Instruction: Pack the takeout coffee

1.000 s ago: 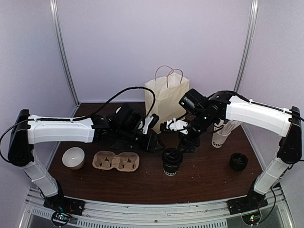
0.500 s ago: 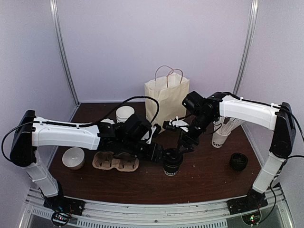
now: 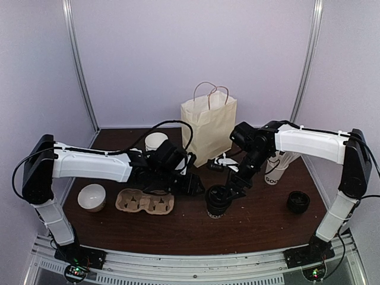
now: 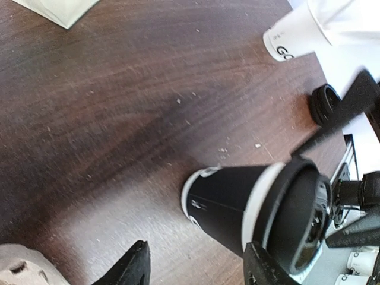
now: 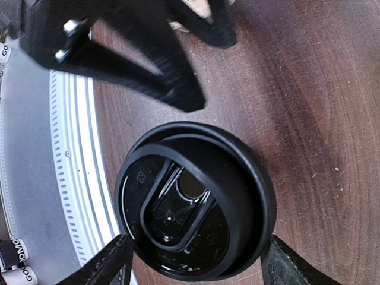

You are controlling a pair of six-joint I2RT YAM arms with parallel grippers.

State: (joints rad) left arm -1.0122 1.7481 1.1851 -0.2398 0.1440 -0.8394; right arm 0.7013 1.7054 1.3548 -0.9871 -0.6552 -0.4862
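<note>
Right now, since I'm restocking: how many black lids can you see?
2: one on the takeout coffee at centre, one loose lid to its right, which may be a stack.

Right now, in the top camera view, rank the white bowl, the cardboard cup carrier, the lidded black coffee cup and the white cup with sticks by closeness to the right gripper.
From the right gripper:
1. lidded black coffee cup, right at its fingertips.
2. white cup with sticks, off to its right.
3. cardboard cup carrier, to its left.
4. white bowl, far left.
</note>
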